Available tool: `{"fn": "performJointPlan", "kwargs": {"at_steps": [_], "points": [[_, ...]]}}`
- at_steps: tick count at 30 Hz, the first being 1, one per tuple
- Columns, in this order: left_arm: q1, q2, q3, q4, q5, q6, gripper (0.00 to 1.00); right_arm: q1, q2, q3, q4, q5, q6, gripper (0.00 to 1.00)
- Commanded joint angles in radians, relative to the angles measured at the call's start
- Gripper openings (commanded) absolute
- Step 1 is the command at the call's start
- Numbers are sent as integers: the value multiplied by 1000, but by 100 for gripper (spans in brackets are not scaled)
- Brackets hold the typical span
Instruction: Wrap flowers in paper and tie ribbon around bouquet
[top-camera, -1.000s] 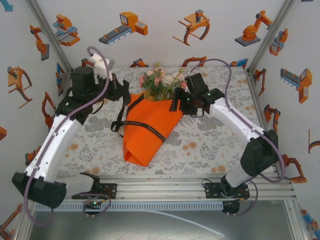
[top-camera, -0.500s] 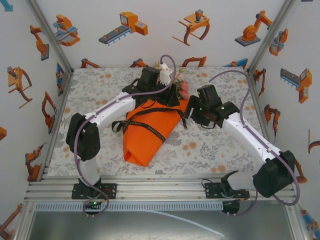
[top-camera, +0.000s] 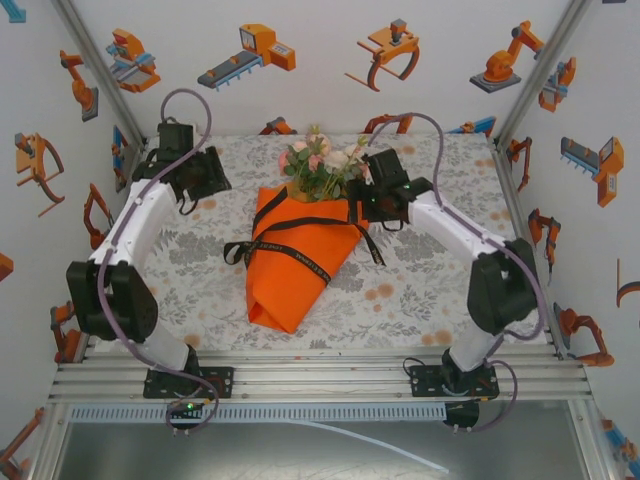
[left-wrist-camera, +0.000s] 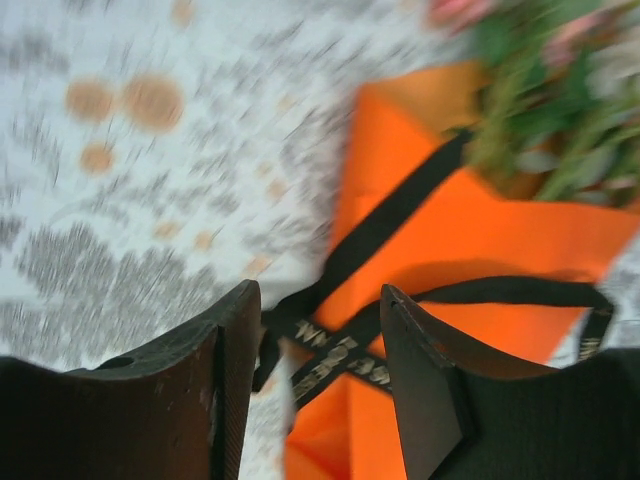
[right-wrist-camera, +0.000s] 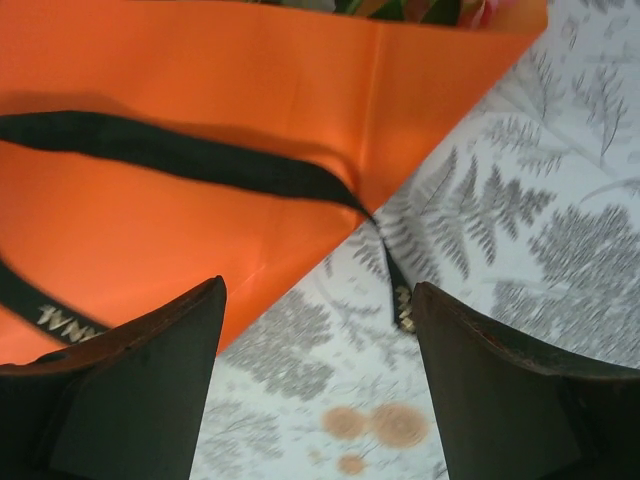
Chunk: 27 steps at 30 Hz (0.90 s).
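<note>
the bouquet (top-camera: 300, 262) lies mid-table, its ribbon (top-camera: 296, 253) draped across the paper (top-camera: 285, 295). the left gripper (left-wrist-camera: 320, 300) and right gripper (right-wrist-camera: 320, 290) both stand spread, pinching nothing. the ribbon looks unknotted, so the wrap may spring open, or a finger could drag it off.

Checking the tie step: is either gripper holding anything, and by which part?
Nothing is held. The left gripper and right gripper both stand open; the narrow black fabric ribbon lies across the orange paper.
</note>
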Motion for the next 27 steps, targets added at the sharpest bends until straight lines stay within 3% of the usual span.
{"fn": "performJointPlan", "kwargs": {"at_steps": [1, 6, 8, 11, 13, 17, 21, 27], "points": [[3, 42, -32, -148, 15, -14, 51, -11, 110, 88, -48, 46, -189, 69], [9, 80, -40, -148, 118, 21, 54, -23, 224, 131, -62, -139, -231, 60], [7, 56, -55, -105, 186, 51, 55, -24, 242, 131, -59, -185, -231, 52], [-5, -14, -105, 8, 322, 110, 56, -24, 234, 137, -61, -187, -231, 17], [-35, -73, -150, 86, 406, 182, 56, -27, 209, 149, -76, -214, -238, 0], [-156, -151, -216, 122, 440, 432, 59, -27, 116, 149, -84, -321, -190, 0], [-275, -143, -222, 62, 453, 680, 62, -24, 33, 96, 23, -449, 28, 0], [-344, -50, -212, 57, 393, 825, 64, -19, -21, 7, 175, -437, 179, 0]]}}
